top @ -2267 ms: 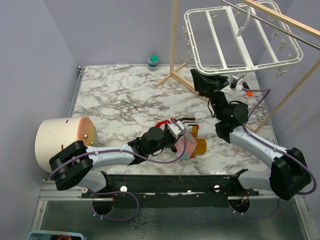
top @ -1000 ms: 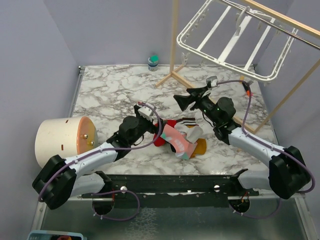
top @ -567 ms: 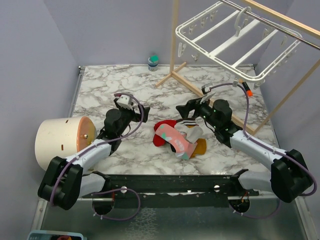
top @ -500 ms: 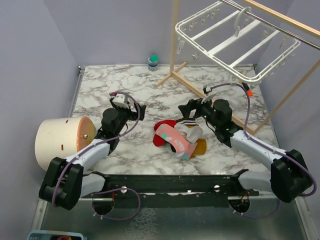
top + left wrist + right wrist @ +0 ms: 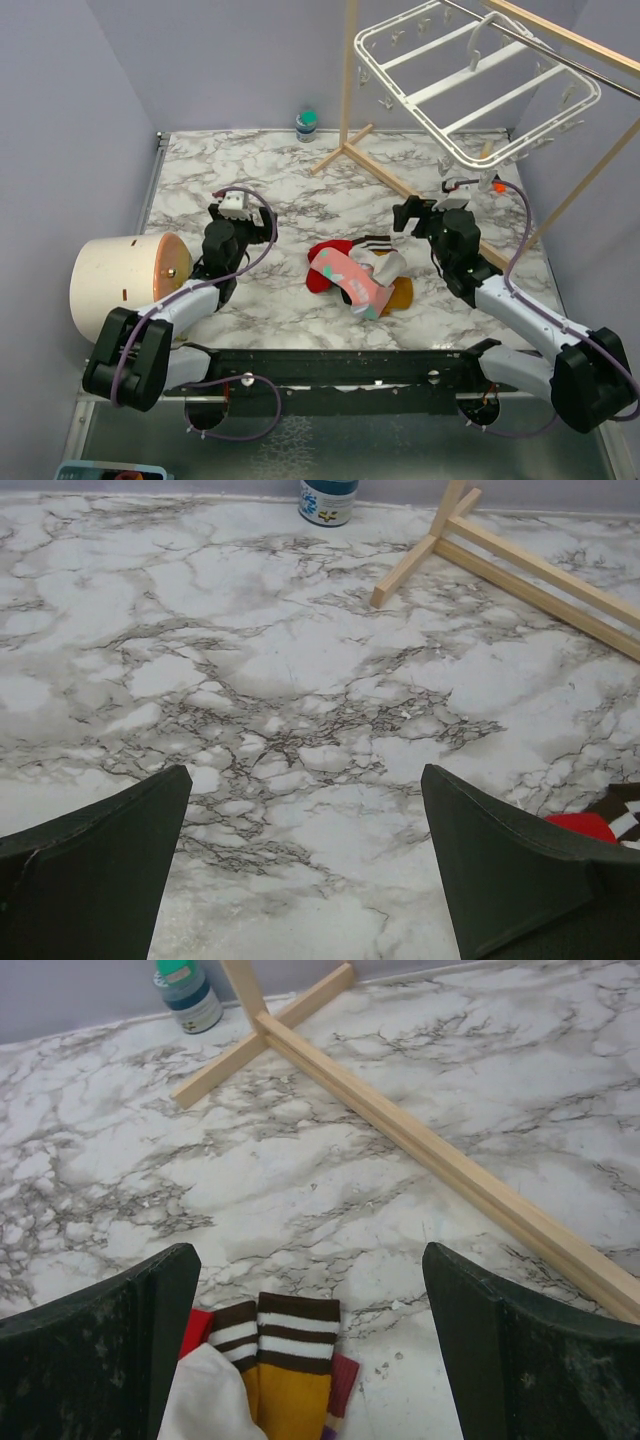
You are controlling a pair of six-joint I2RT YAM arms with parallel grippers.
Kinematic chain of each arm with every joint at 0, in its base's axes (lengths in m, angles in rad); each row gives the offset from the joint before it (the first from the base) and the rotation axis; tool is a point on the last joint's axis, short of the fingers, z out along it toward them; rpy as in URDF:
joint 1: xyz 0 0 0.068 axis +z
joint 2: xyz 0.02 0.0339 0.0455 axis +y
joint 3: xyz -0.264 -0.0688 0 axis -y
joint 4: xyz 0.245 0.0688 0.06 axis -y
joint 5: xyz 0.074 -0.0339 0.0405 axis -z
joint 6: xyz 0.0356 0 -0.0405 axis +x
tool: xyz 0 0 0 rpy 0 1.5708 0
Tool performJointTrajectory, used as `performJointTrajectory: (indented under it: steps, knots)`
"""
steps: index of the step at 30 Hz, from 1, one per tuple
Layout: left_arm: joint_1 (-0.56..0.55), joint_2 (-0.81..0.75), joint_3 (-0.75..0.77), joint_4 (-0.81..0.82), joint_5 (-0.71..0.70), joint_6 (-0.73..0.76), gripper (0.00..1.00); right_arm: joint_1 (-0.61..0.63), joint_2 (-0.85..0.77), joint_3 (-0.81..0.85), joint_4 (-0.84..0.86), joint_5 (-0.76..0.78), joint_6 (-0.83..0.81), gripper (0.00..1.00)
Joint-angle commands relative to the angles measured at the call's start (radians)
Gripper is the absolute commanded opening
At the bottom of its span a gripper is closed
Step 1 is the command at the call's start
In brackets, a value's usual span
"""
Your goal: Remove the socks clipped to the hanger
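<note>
The white grid hanger hangs tilted from the wooden rack at the top right, and no sock shows on its clips. Several socks lie heaped on the marble table: red, pink with teal, mustard, white and brown-striped. My left gripper stands open, left of the heap, over bare marble. A red sock's edge shows by its right finger. My right gripper stands open just right of the heap. In the right wrist view its jaws frame the striped mustard sock without touching it.
A cream cylinder lies on its side at the left edge. A small teal-capped bottle stands at the back. The wooden rack's foot runs diagonally across the table, ahead of the right gripper. Purple walls close in both sides.
The left arm has drawn back from the sock heap to the left, and the right one has come down from the hanger. The hanger has swung to a new tilt.
</note>
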Motion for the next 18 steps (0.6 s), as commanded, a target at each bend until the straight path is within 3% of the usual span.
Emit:
performJointTrajectory:
  steps: [1,10,14,18]
  knots:
    - [0.012,0.008,-0.01,0.015,-0.021,0.014,0.99,0.001,0.024,0.018,-0.071,0.105,0.011,1.0]
    - [0.014,-0.033,-0.035,0.027,-0.024,0.014,0.99,0.001,-0.012,-0.003,-0.064,0.095,-0.001,1.0]
    - [0.014,-0.048,-0.038,0.029,-0.021,0.012,0.99,0.001,-0.015,0.01,-0.093,0.095,-0.01,0.95]
    - [0.014,-0.059,-0.04,0.029,-0.019,0.009,0.99,0.001,-0.016,0.02,-0.114,0.116,-0.001,0.99]
